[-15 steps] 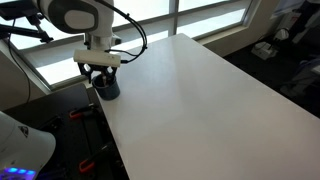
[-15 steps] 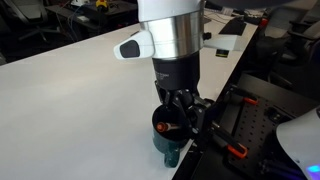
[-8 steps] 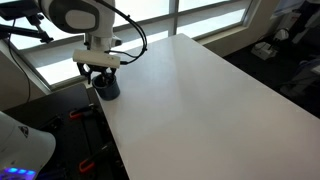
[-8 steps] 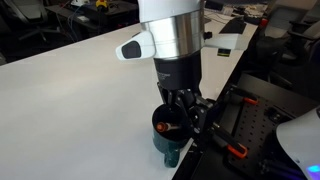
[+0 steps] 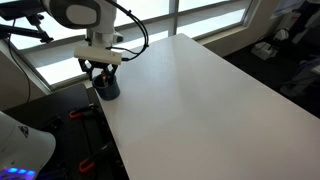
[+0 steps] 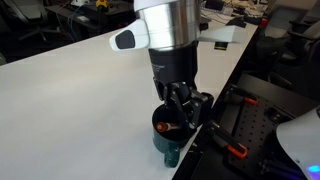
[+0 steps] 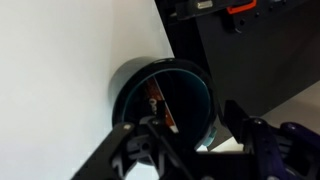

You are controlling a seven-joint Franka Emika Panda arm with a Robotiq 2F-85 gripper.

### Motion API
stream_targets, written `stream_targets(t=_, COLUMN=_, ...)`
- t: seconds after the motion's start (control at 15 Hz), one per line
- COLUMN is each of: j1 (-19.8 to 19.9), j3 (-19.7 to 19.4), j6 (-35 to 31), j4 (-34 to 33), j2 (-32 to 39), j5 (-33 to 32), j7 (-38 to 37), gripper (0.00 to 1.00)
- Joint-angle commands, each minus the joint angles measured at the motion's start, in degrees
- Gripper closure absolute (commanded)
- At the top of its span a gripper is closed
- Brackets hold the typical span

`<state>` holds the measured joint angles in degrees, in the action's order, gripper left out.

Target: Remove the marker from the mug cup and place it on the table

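White table (image 5: 200,90) edge | we see gripper (image 6: 184,114) over mug cup (image 6: 166,146), fingers apart | marker (image 7: 155,104) leans inside mug cup, just below the fingertips, ungripped

A dark blue-grey mug (image 6: 166,144), a reddish-brown marker (image 7: 156,104) and a plain white desk (image 5: 200,100) are seen.

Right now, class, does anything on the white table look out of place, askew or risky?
The small dark blue-grey mug stands right at the edge of the large white tabletop, where a nudge might tip it off. The thin reddish-brown marker leans tilted inside it. Nothing looks spilled or damaged.
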<state>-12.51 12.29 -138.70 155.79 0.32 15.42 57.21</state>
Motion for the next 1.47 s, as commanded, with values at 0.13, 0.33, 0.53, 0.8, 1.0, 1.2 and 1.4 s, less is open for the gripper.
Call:
stream_targets(t=0.13, j1=-0.24, j3=0.28, j6=-1.93, j4=0.35, j2=-2.05, j5=-0.08, j7=0.27, gripper=0.61)
stream_targets(t=0.33, j1=-0.58, j3=0.49, j6=-5.39, j4=1.05, j2=-1.89, j5=-1.61, j7=0.27, gripper=0.52)
stream_targets(t=0.53, j1=-0.90, j3=0.69, j6=-9.31, j4=1.87, j2=-1.42, j5=-3.99, j7=-0.13, gripper=0.50)
stream_targets(t=0.8, j1=-1.24, j3=0.91, j6=-10.88, j4=2.89, j2=-0.81, j5=-5.22, j7=-0.39, gripper=0.56)
stream_targets(t=1.0, j1=-1.30, j3=1.18, j6=-10.42, j4=3.61, j2=-0.80, j5=-4.97, j7=-0.37, gripper=0.54)
stream_targets(t=1.2, j1=-1.28, j3=1.08, j6=-9.91, j4=3.96, j2=-0.80, j5=-4.91, j7=-0.40, gripper=0.69)
stream_targets(t=1.4, j1=-1.07, j3=0.94, j6=-9.53, j4=2.97, j2=0.22, j5=-5.57, j7=-0.55, gripper=0.70)
